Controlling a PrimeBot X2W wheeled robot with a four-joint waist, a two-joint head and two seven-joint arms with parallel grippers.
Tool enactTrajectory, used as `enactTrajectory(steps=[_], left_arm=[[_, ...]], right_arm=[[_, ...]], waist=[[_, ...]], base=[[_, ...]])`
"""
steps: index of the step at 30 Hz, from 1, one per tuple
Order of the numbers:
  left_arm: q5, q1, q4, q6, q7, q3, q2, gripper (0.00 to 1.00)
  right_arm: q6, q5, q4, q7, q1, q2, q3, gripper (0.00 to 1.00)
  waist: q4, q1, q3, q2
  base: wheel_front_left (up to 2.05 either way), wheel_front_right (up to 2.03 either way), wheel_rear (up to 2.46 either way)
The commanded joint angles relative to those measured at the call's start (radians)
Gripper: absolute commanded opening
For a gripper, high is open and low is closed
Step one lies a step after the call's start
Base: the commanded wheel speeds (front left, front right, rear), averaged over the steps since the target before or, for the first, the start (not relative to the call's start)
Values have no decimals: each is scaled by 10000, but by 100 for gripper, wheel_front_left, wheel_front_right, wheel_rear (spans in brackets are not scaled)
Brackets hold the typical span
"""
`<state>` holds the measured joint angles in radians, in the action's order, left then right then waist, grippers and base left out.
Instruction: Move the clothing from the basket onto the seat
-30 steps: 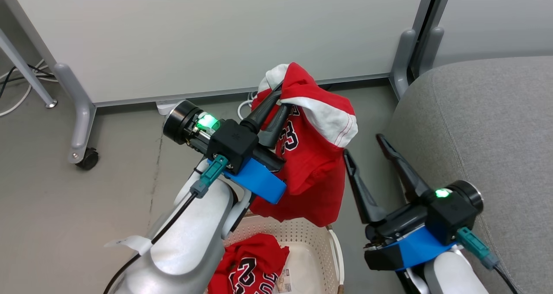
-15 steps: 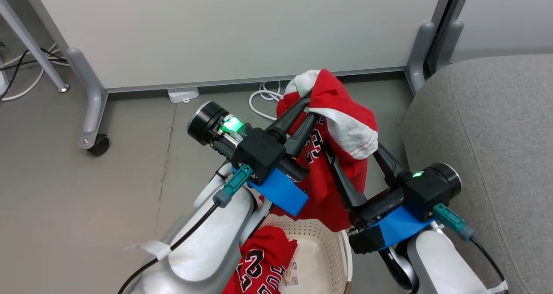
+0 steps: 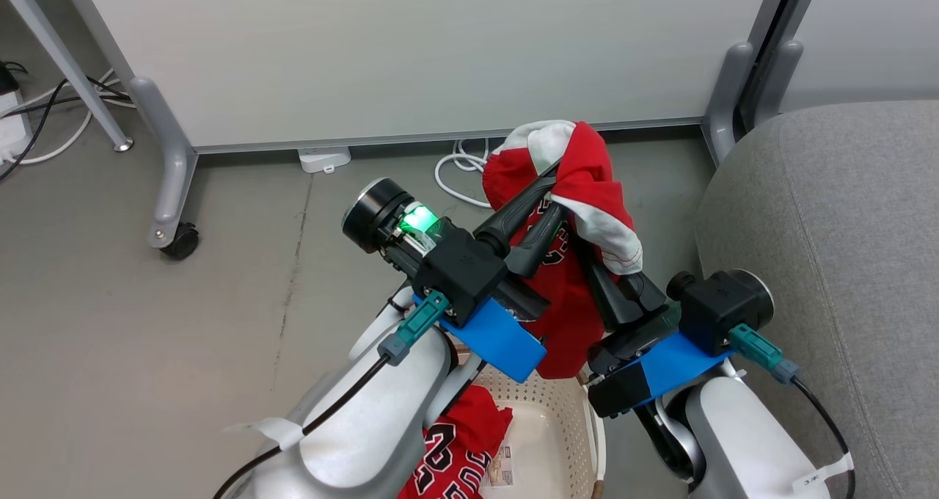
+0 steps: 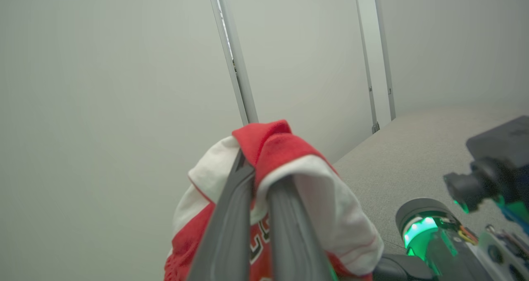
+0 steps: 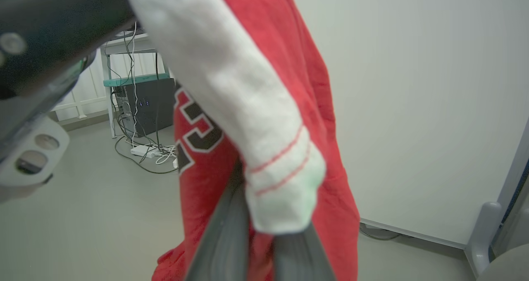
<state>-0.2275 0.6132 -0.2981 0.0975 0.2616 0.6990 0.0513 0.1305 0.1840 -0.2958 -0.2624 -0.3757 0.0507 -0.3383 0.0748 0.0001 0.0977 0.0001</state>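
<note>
**A:** Which step is this?

**B:** The hand-over from left to right. The left gripper (image 3: 560,191) is clamped shut on the top of one red jersey (image 3: 565,308), which hangs over the laundry basket (image 3: 546,403). The right gripper (image 3: 596,268) is pinched shut on the same jersey lower down, under its white trim.

**A:** And next?

**B:** I'd judge a swing to the robot's right, over the grey seat (image 3: 829,227). It should be high enough that the hanging hem clears the seat's edge, and the left jaw should let go before it, leaving the jersey to the right alone. The second jersey (image 3: 455,447) lies in the basket.

**A:** The surroundings?

**B:** Smooth grey floor (image 3: 220,301), a white partition panel (image 3: 403,51) on a castered foot (image 3: 178,239), and a white cable (image 3: 456,170) looped at its base.
</note>
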Motion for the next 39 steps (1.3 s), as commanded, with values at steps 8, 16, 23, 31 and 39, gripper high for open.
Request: enactTrajectory(steps=[8,16,23,31,39], left_arm=[[-62,139,-102,-84,51,32,-14,0],[-106,1,-217,-104,52,-14,-13,100],[-83,-105,-283,-94,52,3,-10,100],[17,-254,-420,-54,52,-93,-9,100],[220,-410,-459,4,50,-273,26,100]], right_arm=[[5,90,45,-38,-19,-5,44,0],[5,136,96,-38,95,-5,101,0],[5,94,279,-38,98,-4,281,0],[5,-73,533,-38,139,-4,818,0],[5,-282,736,-38,94,-5,1539,0]], waist=[[-38,-1,-48,-1],[-58,-1,-154,-1],[-68,-1,-141,-1],[-168,-1,16,-1],[-577,-1,333,-1]], base=[[0,0,0],[0,0,0],[0,0,0],[0,0,0],[0,0,0]])
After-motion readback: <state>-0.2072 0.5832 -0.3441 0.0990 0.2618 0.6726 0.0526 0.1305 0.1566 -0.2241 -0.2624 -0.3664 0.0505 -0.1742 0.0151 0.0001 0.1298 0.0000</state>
